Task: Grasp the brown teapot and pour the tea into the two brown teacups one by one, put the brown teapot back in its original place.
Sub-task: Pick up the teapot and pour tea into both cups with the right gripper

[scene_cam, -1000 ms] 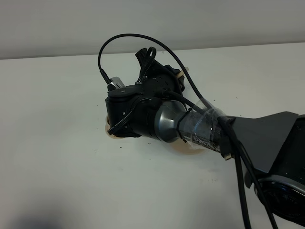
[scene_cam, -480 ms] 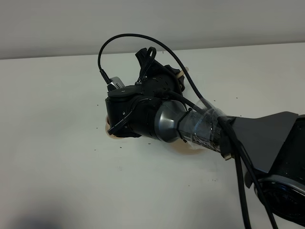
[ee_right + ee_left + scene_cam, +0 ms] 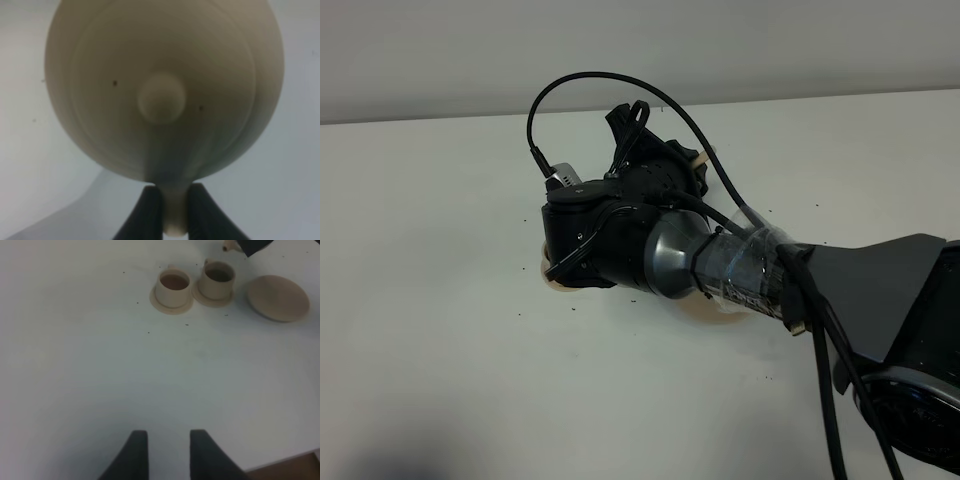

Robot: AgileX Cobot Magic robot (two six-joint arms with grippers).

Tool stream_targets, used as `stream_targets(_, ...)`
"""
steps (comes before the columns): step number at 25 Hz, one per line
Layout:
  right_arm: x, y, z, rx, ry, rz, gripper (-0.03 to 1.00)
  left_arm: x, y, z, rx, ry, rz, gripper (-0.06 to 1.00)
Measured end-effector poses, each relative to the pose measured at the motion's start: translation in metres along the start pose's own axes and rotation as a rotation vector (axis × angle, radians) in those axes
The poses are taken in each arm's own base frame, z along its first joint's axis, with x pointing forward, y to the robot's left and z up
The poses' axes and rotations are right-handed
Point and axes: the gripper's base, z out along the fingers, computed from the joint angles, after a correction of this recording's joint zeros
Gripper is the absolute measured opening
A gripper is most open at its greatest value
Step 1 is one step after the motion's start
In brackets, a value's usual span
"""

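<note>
Two small beige-tan ceramic teacups (image 3: 194, 284) sit on saucers beside the bare wide saucer plate (image 3: 278, 297), its squat tan ceramic teapot (image 3: 162, 90) lifted for pouring, handle pinched by the right gripper (image 3: 169, 210). Left gripper (image 3: 162, 450) idles, fingers spread.

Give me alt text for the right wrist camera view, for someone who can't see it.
The right end effector grips the loop handle of the brown teapot, which fills most of the view. Its round lid knob sits near the centre, against a plain white table.

Brown teapot (image 3: 162, 90) (handle between gripper (image 3: 171, 210) fingers)
</note>
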Motion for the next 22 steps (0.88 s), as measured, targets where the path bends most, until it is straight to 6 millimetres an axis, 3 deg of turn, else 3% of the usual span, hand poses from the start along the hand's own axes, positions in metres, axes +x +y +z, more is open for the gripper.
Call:
stream_targets(16,-0.002,0.006,0.000,-0.087,-0.056,0.091,0.11,0.000,0.000,0.000,0.000,0.000,0.000,0.23)
stream_targets(22,0.019,0.003,-0.004,-0.187,-0.129,0.190,0.11,0.000,0.000,0.000,0.000,0.000,0.000,0.23)
